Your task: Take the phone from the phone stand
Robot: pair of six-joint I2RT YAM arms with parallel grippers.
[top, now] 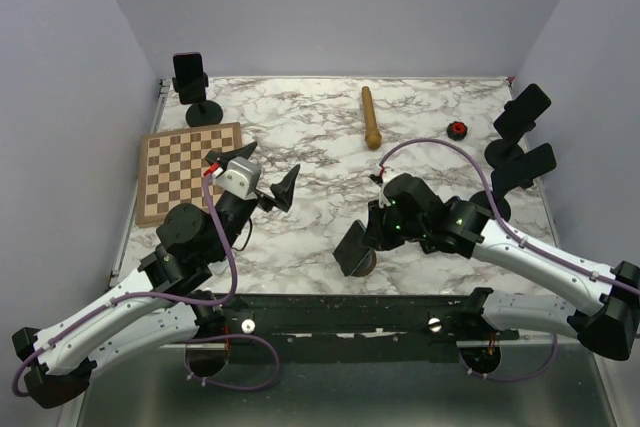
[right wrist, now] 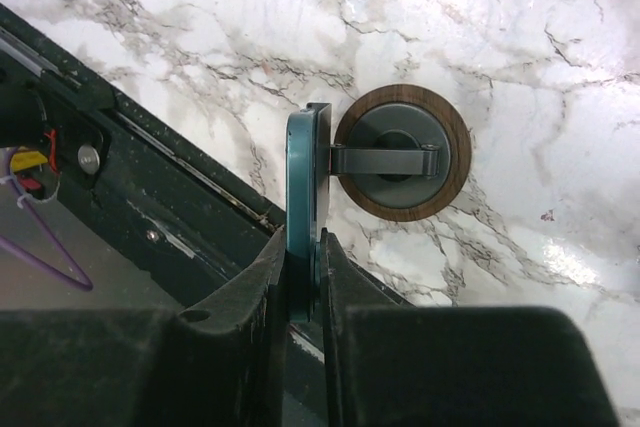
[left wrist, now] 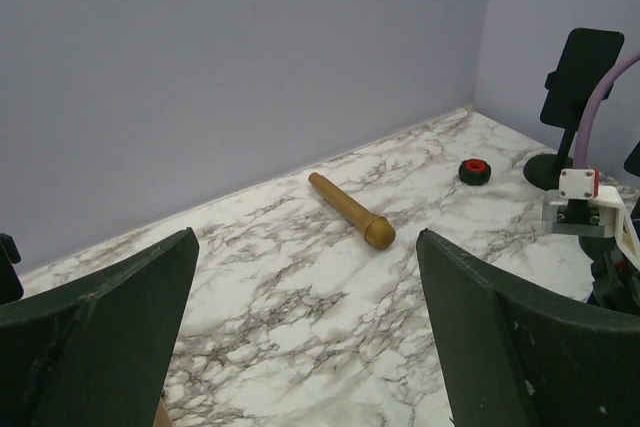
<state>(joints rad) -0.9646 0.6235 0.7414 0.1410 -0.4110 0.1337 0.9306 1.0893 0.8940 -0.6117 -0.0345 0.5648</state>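
1. From the right wrist only: phone (right wrist: 302,177) edge-on, a thin teal slab against the bracket of the phone stand (right wrist: 402,152). Stand's round, wood-rimmed base at 3 o'clock of the phone, close to the table's near edge.
2. From overhead only: wider layout of the marble table (top: 300,127). Chessboard (top: 190,172) at 9 o'clock, wooden rod (top: 372,117) at 12 o'clock, phone (top: 352,247) as a dark slab at 6 o'clock.
3. From the left wrist only: far wall, with the rod (left wrist: 350,210) lying between the spread fingers.
4. Right arm: in from 4 o'clock, elbow bent, wrist aimed toward 9 o'clock. Right gripper (right wrist: 300,247) closed on the phone, one finger pressed to each face.
5. Left arm: in from 7 o'clock, wrist raised and aimed toward 1 o'clock. Left gripper (left wrist: 305,237) spread fully wide, holding nothing.
6. Phone: pinched at the right gripper's fingertips and seated on the stand. Well apart from the left gripper, at its 4 o'clock overhead.
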